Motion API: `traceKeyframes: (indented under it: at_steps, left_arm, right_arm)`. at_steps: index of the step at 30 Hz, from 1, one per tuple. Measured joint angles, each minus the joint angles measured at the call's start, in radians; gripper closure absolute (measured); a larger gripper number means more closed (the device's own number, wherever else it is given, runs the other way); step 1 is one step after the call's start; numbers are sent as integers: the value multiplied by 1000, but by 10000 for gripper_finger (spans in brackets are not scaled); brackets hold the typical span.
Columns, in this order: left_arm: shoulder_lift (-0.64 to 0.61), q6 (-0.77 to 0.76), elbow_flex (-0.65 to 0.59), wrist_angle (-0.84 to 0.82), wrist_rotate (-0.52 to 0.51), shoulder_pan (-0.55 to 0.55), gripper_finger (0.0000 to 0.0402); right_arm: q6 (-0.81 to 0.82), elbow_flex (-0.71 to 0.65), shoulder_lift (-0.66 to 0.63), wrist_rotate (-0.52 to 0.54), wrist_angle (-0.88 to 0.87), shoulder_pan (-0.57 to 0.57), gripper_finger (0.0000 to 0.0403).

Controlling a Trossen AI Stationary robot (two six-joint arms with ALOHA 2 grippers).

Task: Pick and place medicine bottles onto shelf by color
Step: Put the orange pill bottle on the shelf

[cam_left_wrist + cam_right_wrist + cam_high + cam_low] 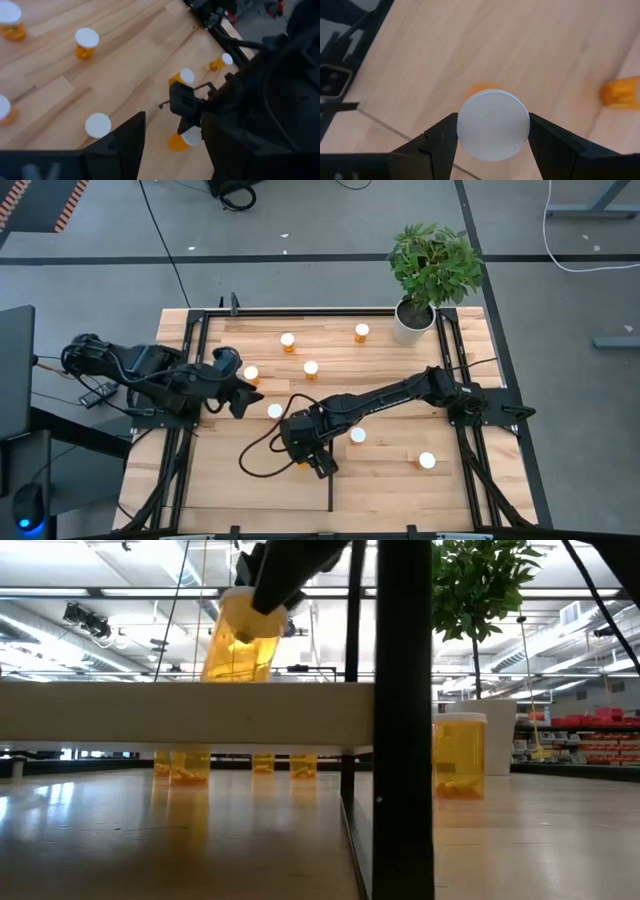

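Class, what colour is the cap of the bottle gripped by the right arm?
White, seen best in the right wrist view: the cap sits on an orange medicine bottle.

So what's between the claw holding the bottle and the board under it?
Nothing but air. In the low view the bottle hangs tilted above the shelf in the right gripper, not touching it. The right wrist view shows bare wood beneath.

your right arm stretches from its base at the table's right edge toward the table's middle, wrist bent downward. its right gripper is clamped on a bottle, one finger pressed to each side of the cap. your left arm is folded at the table's left edge, and the left gripper has its fingers apart, empty.
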Motion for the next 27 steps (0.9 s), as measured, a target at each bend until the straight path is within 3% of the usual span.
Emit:
traceKeyframes:
  at_steps: [14, 23, 27]
  left_arm:
    - [69, -96, 0, 28, 0, 5, 225]
    - [68, -92, 0, 28, 1, 5, 228]
    - [68, -88, 0, 28, 7, 4, 228]
  right_arm:
    - [-51, 37, 6, 54, -54, 12, 173]
    - [31, 38, 7, 68, -107, -1, 173]
    - [108, 39, 8, 60, -230, -8, 173]
